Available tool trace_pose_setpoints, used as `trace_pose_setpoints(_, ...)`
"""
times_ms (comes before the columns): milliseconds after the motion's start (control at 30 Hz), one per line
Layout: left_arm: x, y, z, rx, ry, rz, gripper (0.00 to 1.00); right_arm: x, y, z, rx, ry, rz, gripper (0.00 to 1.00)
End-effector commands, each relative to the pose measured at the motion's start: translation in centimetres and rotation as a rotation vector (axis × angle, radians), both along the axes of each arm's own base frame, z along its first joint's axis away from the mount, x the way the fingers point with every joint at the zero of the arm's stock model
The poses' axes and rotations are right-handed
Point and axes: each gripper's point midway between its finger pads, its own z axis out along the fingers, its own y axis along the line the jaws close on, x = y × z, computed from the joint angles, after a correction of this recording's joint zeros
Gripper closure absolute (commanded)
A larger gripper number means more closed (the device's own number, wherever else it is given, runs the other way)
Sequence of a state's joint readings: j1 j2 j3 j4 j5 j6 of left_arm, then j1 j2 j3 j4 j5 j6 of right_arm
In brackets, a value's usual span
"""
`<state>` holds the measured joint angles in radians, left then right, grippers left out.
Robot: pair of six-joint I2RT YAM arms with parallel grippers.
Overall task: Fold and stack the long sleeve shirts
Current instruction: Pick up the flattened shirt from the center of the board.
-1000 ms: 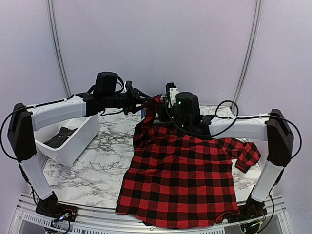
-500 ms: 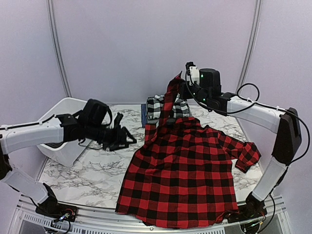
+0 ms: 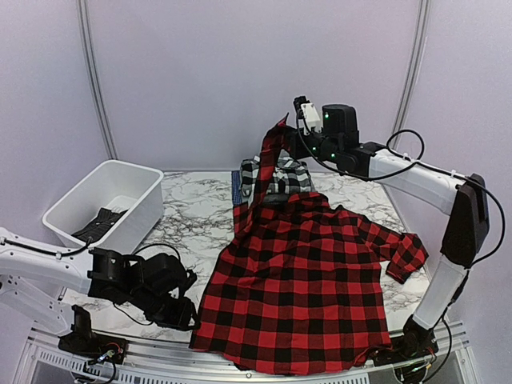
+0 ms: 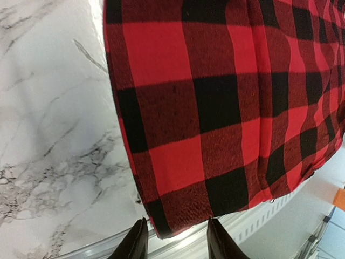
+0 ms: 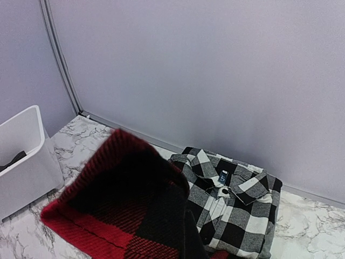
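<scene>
A red-and-black check shirt (image 3: 300, 280) lies spread flat over the marble table, its hem at the near edge. My right gripper (image 3: 288, 134) is shut on the shirt's left sleeve (image 3: 268, 164) and holds it high over the back of the table. In the right wrist view the sleeve cloth (image 5: 124, 210) covers the fingers. Below it a folded black-and-white plaid shirt (image 5: 234, 208) rests by the back wall. My left gripper (image 4: 175, 244) is low at the near left hem corner (image 4: 161, 218), jaws apart, with the corner lying between the fingertips (image 4: 136, 244).
A white tub (image 3: 132, 210) with dark cloth (image 3: 98, 225) in it stands at the back left. A blue edge (image 3: 236, 186) shows beside the plaid shirt (image 3: 282, 178). The shirt's right sleeve (image 3: 404, 254) is bent near the right arm. The metal rail (image 3: 160, 360) runs along the near edge.
My left arm has swung down from the back of the table to the shirt's near left corner. The right gripper has lifted the sleeve up and back.
</scene>
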<state>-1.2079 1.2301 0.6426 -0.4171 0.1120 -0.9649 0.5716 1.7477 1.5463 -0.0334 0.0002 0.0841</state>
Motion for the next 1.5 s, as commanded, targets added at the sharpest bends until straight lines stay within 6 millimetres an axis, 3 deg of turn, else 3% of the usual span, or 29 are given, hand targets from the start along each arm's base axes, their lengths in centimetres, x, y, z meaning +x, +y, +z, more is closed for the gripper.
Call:
trace_pose_setpoints(0, -1.8, 0.8, -1.8, 0.089, 0.02, 0.019, 0.62, -0.5, 0.4, 2.7, 0.033, -0.035, 0.03, 1.0)
trace_pose_setpoints(267, -3.2, 1.2, -3.5, 0.162, 0.019, 0.044, 0.72, -1.2, 0.4, 3.0, 0.061, -0.029, 0.046, 1.0)
trace_pose_setpoints(600, -4.4, 1.5, -4.6, 0.208, 0.016, 0.055, 0.75, -1.4, 0.5, 3.9, 0.079, -0.036, 0.057, 1.0)
trace_pose_setpoints(700, -4.3, 1.0, -4.2, 0.195, 0.003, 0.058, 0.84, -1.5, 0.5, 3.9, 0.08, -0.034, 0.059, 1.0)
trace_pose_setpoints(833, -4.3, -0.8, -2.0, 0.122, -0.024, 0.027, 0.99, -1.5, 0.4, 4.6, 0.076, -0.043, 0.057, 1.0)
trace_pose_setpoints(967, -4.6, -2.0, 0.9, 0.059, -0.066, -0.024, 1.0, -1.4, 0.1, 6.2, 0.063, -0.075, 0.045, 1.0)
trace_pose_setpoints(1233, -5.9, -0.9, 3.9, 0.01, -0.09, -0.134, 1.0, -1.5, -0.6, 10.6, 0.063, -0.183, 0.019, 1.0)
trace_pose_setpoints(1467, -7.3, -3.1, 8.6, -0.125, -0.128, -0.298, 1.0, -0.4, -1.2, 11.0, 0.024, -0.195, -0.039, 1.0)
